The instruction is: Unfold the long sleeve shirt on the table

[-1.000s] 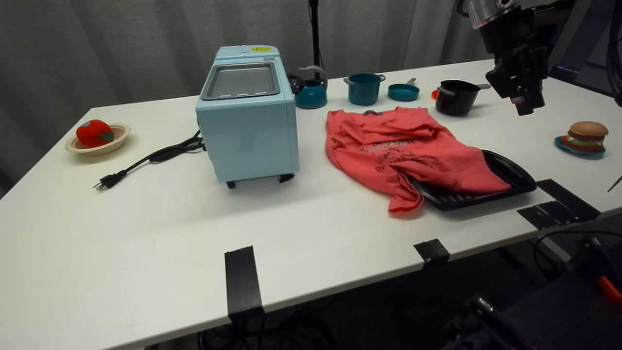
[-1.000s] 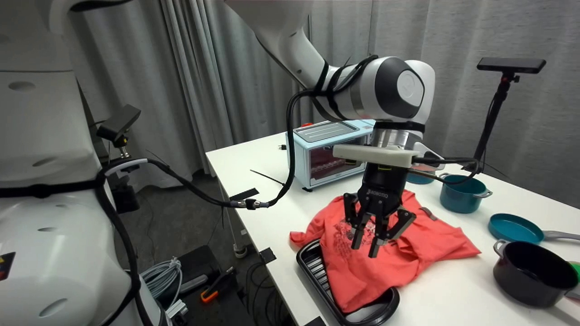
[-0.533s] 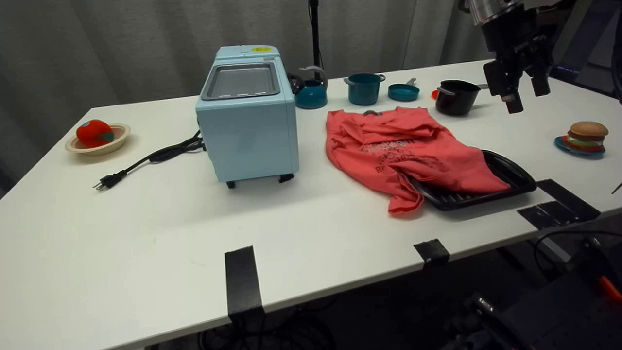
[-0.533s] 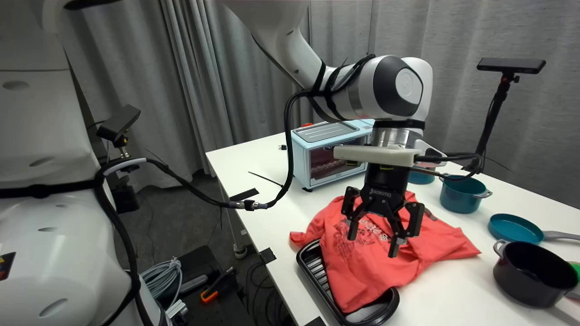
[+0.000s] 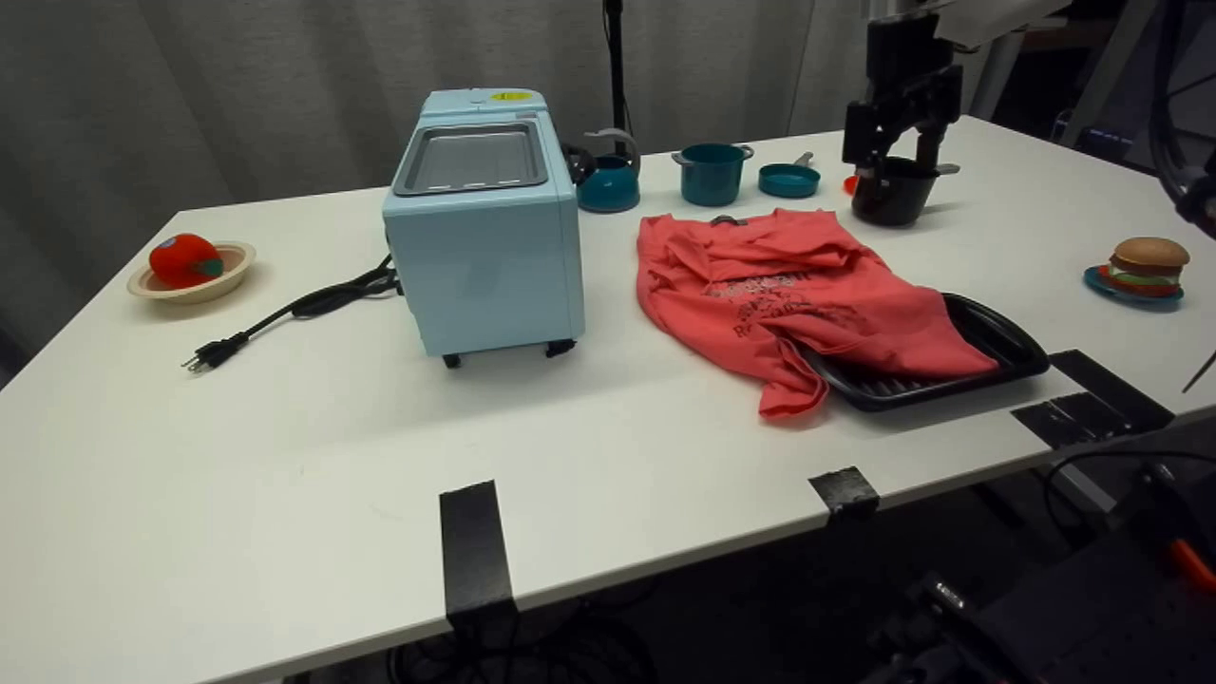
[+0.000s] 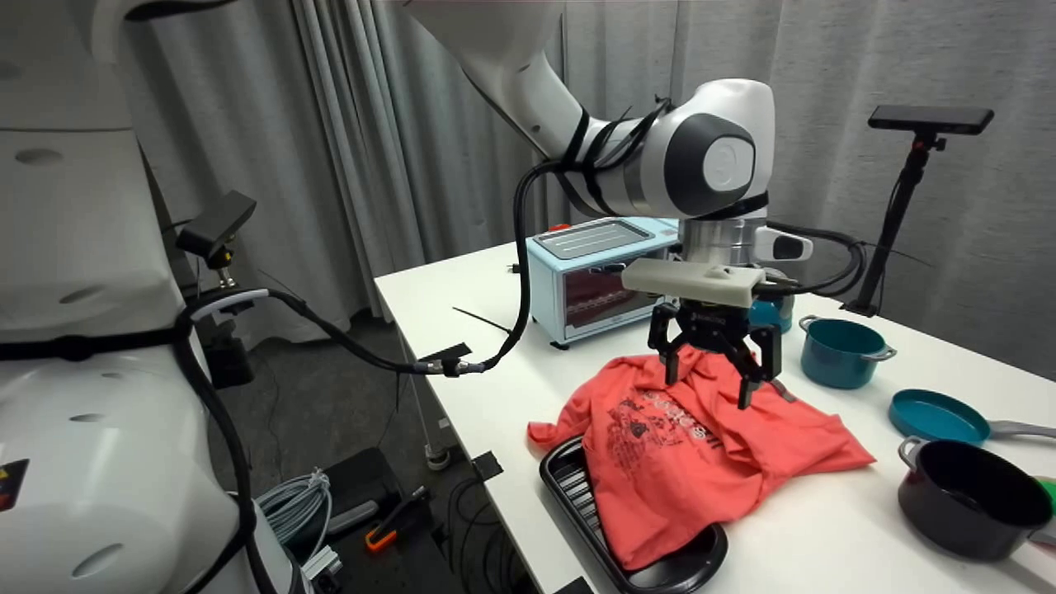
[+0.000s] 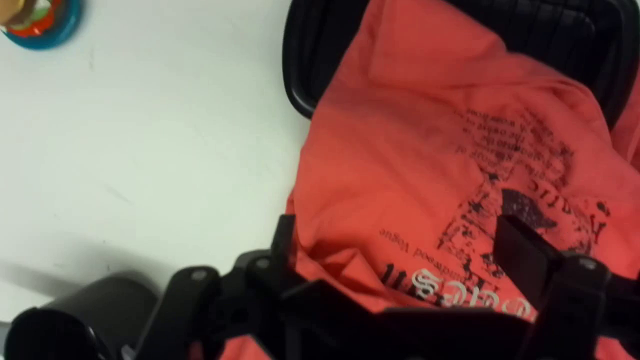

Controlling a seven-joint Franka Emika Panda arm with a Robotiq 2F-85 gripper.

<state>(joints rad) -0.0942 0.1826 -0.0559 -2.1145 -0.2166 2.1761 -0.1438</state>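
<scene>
The wrist view's edges crop the burger [image 7: 31, 19] and tray [image 7: 545, 35], and the claw [image 7: 396, 231] hides part of the shirt [image 7: 395, 170].

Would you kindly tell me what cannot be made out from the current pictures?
Tray: partly hidden under the shirt in all views.
Shirt print: partly covered by the gripper in the wrist view.
Burger: cut off by the top left corner of the wrist view.
Kettle: partly behind the wrist in an exterior view.
Green thing: cut off by the right edge in an exterior view; unidentifiable.
</scene>
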